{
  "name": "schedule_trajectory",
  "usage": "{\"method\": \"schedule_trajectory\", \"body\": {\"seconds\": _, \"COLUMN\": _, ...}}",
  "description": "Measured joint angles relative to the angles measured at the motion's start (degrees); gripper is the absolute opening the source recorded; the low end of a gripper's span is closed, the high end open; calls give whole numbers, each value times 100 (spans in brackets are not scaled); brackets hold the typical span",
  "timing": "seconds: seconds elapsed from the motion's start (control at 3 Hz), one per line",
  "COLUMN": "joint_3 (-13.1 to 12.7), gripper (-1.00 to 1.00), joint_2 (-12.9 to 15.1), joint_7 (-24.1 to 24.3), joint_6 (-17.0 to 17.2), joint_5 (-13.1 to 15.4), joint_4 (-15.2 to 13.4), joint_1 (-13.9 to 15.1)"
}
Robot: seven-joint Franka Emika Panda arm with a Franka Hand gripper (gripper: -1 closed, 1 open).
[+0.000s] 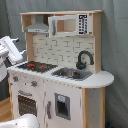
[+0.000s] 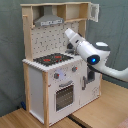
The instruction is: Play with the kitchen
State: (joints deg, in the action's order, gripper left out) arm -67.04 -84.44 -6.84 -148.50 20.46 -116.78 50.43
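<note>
1. The toy kitchen (image 1: 60, 75) stands on a wooden tabletop against a grey curtain (image 1: 115, 60), with its long axis running along the counter from the black-red hob (image 1: 36, 65) to the sink (image 1: 71, 74) and the black tap (image 1: 85, 59).

2. In the first exterior view the arm (image 1: 10, 49) comes in from 9 o'clock, at the hob end of the counter. In the second exterior view the same arm (image 2: 92, 54) reaches in from 3 o'clock, and its white forward end (image 2: 71, 36) lies over the counter in front of the dotted backboard (image 2: 50, 42).

3. The gripper is shown in both views; it stands open and does not have hold of anything.

4. The relation that matters: in the second exterior view the hob (image 2: 52, 59) lies toward 7 o'clock from the arm's forward end, lower down, apparently with a gap between them. The grey hood (image 2: 49, 21) sits toward 10 o'clock above it.

5. Judging from this, the hob and its knobs (image 2: 57, 76) are the nearest parts, so a short move downward would reach them. The oven door (image 2: 65, 95) is lower on the front face and would need the arm to pull back out first.
</note>
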Motion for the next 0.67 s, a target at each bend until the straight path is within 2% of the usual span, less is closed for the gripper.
{"method": "schedule_trajectory", "body": {"seconds": 0.33, "joint_3": -525, "gripper": 100, "joint_2": -64, "joint_7": -202, "joint_6": -84, "joint_5": 133, "joint_4": 0, "joint_1": -72}}
{"method": "schedule_trajectory", "body": {"seconds": 0.67, "joint_3": -928, "gripper": 100, "joint_2": -63, "joint_7": -534, "joint_6": -126, "joint_5": 370, "joint_4": -29, "joint_1": -319}}
